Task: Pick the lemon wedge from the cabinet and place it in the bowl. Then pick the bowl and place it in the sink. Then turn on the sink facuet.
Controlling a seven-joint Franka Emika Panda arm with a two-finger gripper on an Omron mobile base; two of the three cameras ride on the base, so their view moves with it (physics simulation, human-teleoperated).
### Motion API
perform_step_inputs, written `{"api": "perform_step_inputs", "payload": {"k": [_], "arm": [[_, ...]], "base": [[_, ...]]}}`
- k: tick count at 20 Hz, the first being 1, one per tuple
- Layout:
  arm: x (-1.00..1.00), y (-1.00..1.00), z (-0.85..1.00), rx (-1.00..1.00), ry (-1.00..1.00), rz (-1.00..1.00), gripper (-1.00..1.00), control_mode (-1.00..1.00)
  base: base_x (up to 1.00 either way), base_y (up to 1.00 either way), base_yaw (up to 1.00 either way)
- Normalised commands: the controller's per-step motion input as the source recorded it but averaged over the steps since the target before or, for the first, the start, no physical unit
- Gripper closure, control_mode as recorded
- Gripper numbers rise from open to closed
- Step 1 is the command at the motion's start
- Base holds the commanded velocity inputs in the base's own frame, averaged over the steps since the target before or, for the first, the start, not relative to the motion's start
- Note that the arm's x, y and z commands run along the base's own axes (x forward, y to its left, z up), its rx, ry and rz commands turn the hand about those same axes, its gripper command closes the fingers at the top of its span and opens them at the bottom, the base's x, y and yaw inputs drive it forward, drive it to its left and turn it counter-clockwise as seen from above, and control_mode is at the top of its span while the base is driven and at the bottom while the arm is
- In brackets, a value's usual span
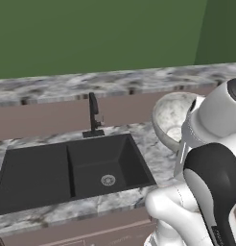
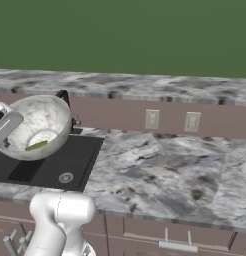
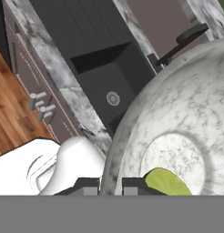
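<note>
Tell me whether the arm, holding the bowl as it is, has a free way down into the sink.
Probably yes. The gripper clamps the rim of the bowl, tilted, the lemon wedge inside; the sink basin below looks open, with the faucet behind it.

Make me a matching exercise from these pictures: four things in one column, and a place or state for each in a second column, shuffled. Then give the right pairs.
Things
1. bowl
2. lemon wedge
3. faucet
4. drain

Places or states
A. stands upright at the back edge of the sink
B. lies inside on the bottom of the bowl
C. held tilted in the air by the hand, which grips its rim
D. sits in the floor of the right basin, as the left base view shows it

Pairs: 1-C, 2-B, 3-A, 4-D
</note>
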Motion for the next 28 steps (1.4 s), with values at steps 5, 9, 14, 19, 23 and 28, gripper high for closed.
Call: {"api": "perform_step_inputs", "payload": {"k": [5,9,14,19,23,28], "arm": [[0.00,0.03,0.00,0.00,0.00,0.03,1.00,-1.00],[0.00,0.11,-0.16,0.00,0.00,0.21,1.00,-1.00],[0.04,0.09,-0.44,-0.01,0.00,0.36,1.00,-1.00],[0.26,0.00,-0.45,-0.07,0.03,0.27,1.00,-1.00],[0.49,0.00,-0.43,-0.13,0.13,0.22,1.00,-1.00],[0.52,-0.03,-0.37,-0.10,0.15,0.22,1.00,-1.00]], "base": [[0.00,0.06,0.05],[0.00,0.00,0.00],[0.00,0.00,0.00],[0.00,0.00,0.00],[0.00,0.00,0.00],[0.00,0.00,0.00]]}}
